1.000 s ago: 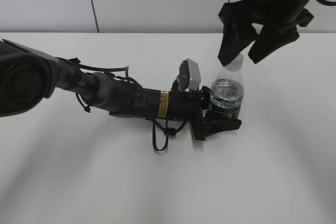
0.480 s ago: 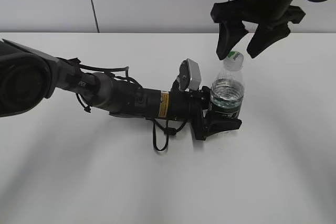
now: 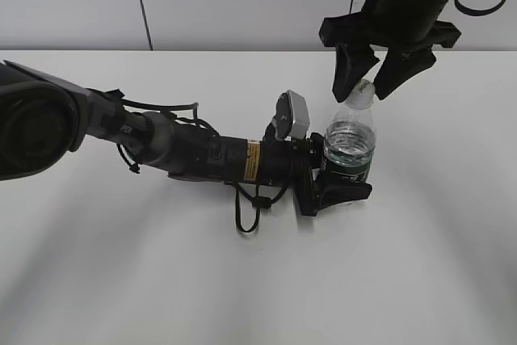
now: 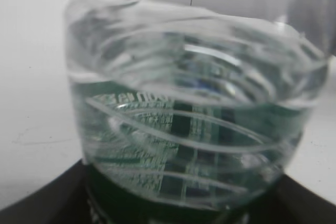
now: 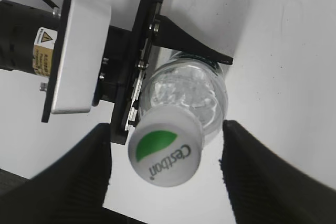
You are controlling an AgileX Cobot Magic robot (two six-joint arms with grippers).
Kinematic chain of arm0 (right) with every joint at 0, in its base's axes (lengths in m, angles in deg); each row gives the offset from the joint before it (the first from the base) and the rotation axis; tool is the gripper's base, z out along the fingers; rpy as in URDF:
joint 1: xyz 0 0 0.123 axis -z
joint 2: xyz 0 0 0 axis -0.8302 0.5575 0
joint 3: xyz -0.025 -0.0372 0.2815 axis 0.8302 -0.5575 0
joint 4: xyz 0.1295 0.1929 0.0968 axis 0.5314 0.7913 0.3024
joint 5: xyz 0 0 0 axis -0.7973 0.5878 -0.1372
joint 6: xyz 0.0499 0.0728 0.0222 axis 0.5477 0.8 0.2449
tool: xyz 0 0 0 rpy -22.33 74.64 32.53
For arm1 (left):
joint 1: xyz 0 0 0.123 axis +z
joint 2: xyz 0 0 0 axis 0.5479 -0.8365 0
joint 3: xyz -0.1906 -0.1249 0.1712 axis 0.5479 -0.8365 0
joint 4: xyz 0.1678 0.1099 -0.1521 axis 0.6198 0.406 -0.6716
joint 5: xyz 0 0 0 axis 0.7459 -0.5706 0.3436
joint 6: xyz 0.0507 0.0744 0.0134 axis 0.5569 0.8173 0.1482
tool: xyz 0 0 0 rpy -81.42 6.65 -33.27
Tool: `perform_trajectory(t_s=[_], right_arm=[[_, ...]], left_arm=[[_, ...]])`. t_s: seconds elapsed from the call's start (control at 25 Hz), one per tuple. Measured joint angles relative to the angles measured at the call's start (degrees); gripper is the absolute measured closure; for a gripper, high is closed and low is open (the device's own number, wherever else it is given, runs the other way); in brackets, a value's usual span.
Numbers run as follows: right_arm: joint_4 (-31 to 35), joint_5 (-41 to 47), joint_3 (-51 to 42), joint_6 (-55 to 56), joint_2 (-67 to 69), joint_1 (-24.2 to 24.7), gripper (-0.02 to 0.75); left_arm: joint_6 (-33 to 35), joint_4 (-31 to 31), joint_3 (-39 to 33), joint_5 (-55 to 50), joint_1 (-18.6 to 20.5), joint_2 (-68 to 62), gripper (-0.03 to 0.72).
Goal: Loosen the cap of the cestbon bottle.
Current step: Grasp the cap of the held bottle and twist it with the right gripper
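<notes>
The cestbon bottle (image 3: 350, 145), clear with a dark green label band, stands upright on the white table. My left gripper (image 3: 342, 177) is shut on its lower body, one finger in front and one behind. In the left wrist view the bottle (image 4: 189, 129) fills the frame, with black fingers (image 4: 47, 198) at the bottom corners. The white cap (image 3: 360, 94) with its green mark sits on the neck. My right gripper (image 3: 363, 91) hangs over it, open. Seen from the right wrist, the cap (image 5: 165, 153) lies between the right gripper's (image 5: 167, 132) two black fingers (image 5: 68, 177), with a gap on each side.
The left arm (image 3: 161, 147) lies low across the table from the left edge to the bottle, with a cable loop (image 3: 246, 216) beneath it and its wrist camera (image 3: 292, 115) beside the bottle. The table's back edge (image 3: 202, 50) meets a pale wall.
My right gripper has come lower, and its fingers now straddle the cap. Its jaws look slightly narrower. The left arm and the bottle have stayed still.
</notes>
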Motion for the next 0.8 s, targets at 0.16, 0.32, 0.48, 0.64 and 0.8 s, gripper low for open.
perform_trajectory(t_s=[0.16,0.32,0.48,0.64,0.8], right_arm=[[0.0,0.0,0.0,0.0,0.0,0.0,0.405],[0.1,0.0,0.0,-0.8,0.0,0.0,0.432],[0.1,0.0,0.0,-3.4,0.0,0.0,0.432],[0.1,0.0,0.0,-10.7,0.0,0.0,0.433],[0.3,0.0,0.0,-24.2,0.0,0.0,0.433]], left_arm=[[0.0,0.0,0.0,0.0,0.0,0.0,0.184],[0.0,0.0,0.0,0.0,0.0,0.0,0.184],[-0.1,0.0,0.0,-0.1,0.0,0.0,0.184],[-0.2,-0.1,0.0,-0.1,0.0,0.0,0.184],[0.0,-0.1,0.0,-0.2,0.0,0.0,0.184]])
